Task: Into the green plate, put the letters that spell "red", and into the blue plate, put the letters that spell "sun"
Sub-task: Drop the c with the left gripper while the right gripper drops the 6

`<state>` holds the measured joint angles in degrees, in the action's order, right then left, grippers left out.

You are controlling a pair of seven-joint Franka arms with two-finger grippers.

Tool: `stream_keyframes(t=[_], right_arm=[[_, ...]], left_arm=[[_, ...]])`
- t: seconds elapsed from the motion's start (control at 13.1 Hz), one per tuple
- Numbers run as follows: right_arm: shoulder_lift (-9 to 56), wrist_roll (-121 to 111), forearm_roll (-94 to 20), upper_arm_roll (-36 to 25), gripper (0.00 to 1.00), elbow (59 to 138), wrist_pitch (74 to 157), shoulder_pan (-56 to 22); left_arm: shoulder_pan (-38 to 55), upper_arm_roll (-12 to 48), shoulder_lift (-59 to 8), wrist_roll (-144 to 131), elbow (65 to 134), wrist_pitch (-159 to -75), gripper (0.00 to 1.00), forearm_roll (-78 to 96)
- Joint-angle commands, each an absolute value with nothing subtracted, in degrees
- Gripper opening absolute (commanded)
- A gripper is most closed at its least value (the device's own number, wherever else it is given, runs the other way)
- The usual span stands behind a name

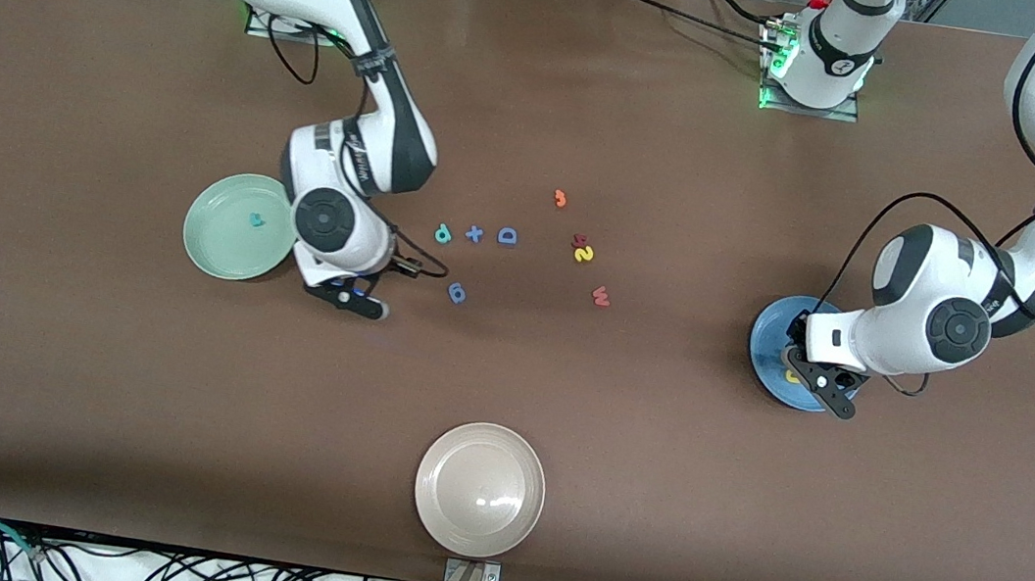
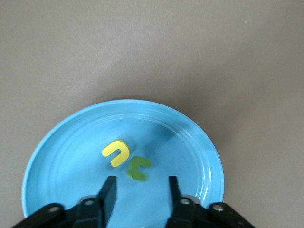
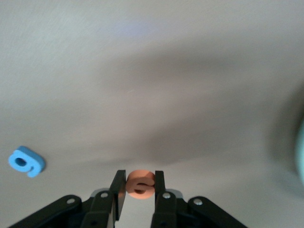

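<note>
My right gripper (image 3: 139, 181) is shut on the orange e (image 3: 140, 185), low over bare table beside the green plate (image 1: 218, 239). In the front view this gripper (image 1: 366, 302) hides the e. A teal r (image 1: 257, 220) lies in the green plate. The teal d (image 1: 442, 234) and the yellow s (image 1: 583, 254) lie mid-table. My left gripper (image 2: 140, 190) stands open over the blue plate (image 2: 61, 156), and nothing is between its fingers. In that plate lie the yellow u (image 2: 116, 153) and the olive-green n (image 2: 138, 169), just off the fingertips. In the front view the left gripper (image 1: 820, 382) covers part of the blue plate (image 1: 767, 346).
A blue plus (image 1: 474, 233) and a blue D (image 1: 507, 236) lie beside the d. A blue g (image 1: 457, 294) lies close to the right gripper. An orange 3 (image 1: 560, 199), a dark red letter (image 1: 580, 239) and a red w (image 1: 602, 295) surround the s. A beige plate (image 1: 479, 489) sits nearest the front camera.
</note>
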<state>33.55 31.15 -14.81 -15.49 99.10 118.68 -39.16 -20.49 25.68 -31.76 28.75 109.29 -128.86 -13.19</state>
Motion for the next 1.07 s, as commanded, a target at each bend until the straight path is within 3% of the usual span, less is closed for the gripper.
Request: stream_keyframes(t=[0.0,0.15,0.38,0.61,0.84,0.99], right_arm=[[30.0,23.8,-14.9,-21.9,0.00,100.0,112.8,-39.1],[29.1,16.4,-14.7,-27.6,0.00,100.2,108.1,-39.1],[28.4,5.8,-14.7,-34.6,0.00,103.7,107.9,-39.1],[28.9,2.0,-14.7,-36.1,0.00,109.2,111.0,-39.1],[30.1,-3.4,-14.8,-36.8,0.00,115.9,119.9,-38.0],[31.9,-8.1,-15.3,-36.7,0.00,116.0,120.9,-35.0]], left_arm=[[-20.7,26.9,-32.0,29.7,108.2,-128.1,1.00,-14.4],[-20.3,27.4,-31.6,29.7,108.0,-128.1,1.00,-14.4],[-20.3,33.0,-30.7,29.4,107.2,-127.7,1.00,-14.6],[-17.9,38.0,-30.6,29.5,107.3,-127.7,1.00,-15.4],[-11.4,38.7,-30.4,33.4,107.4,-127.7,1.00,-19.7],[-6.4,38.7,-30.4,36.8,107.6,-127.7,1.00,-22.3]])
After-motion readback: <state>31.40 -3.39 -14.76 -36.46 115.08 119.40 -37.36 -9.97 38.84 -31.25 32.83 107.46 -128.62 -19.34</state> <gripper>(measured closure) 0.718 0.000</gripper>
